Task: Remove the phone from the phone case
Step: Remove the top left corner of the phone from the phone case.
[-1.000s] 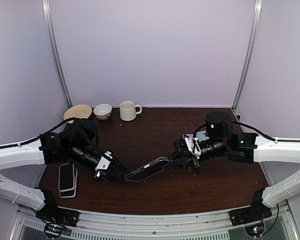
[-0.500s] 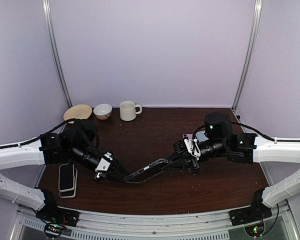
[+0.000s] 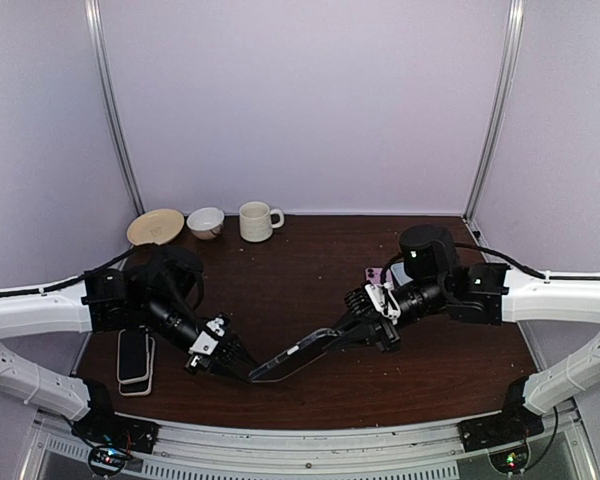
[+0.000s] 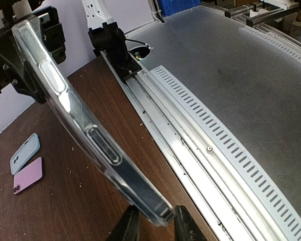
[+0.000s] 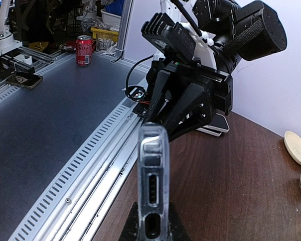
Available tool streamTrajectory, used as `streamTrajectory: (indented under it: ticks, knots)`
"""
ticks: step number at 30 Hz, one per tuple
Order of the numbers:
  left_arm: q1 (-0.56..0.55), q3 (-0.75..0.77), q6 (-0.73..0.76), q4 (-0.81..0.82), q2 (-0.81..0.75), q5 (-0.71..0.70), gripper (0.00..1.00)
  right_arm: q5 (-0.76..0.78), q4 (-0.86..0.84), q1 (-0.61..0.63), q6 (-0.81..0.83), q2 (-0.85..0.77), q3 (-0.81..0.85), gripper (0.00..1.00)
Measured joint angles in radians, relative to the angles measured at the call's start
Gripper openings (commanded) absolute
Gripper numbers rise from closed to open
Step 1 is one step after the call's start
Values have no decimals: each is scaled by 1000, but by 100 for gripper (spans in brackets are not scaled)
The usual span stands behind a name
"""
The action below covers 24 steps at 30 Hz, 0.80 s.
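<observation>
A clear phone case point(image 3: 292, 355) with a dark phone inside hangs tilted above the table's near middle, held at its far end. My left gripper point(image 3: 242, 372) is partly open around its lower near end. In the left wrist view the case point(image 4: 80, 125) runs from top left down to the gripper point(image 4: 158, 227), its corner between the fingers point(image 4: 129, 228). My right gripper point(image 3: 348, 333) is shut on the higher far end. In the right wrist view the case point(image 5: 153, 170) stands edge-on, port cutouts showing, and rises from the gripper point(image 5: 153, 230).
A stack of phones point(image 3: 133, 358) lies at the left edge under the left arm. A plate point(image 3: 155, 225), bowl point(image 3: 205, 221) and mug point(image 3: 256, 221) stand at the back left. A pink case point(image 4: 27, 174) and a grey-blue case point(image 4: 24, 152) lie near the right arm.
My right gripper has carried the case a little toward the near edge. The left end has moved the same way, so the case tilts about as before.
</observation>
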<state>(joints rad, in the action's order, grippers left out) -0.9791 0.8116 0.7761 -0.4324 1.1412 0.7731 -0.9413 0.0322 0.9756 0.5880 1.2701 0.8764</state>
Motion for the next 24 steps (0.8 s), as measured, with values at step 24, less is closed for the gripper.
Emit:
streamTrajectory:
  ticks: [24]
  knots:
    - [-14, 0, 17, -23, 13, -39, 23, 66, -7, 29, -13, 31, 21, 0]
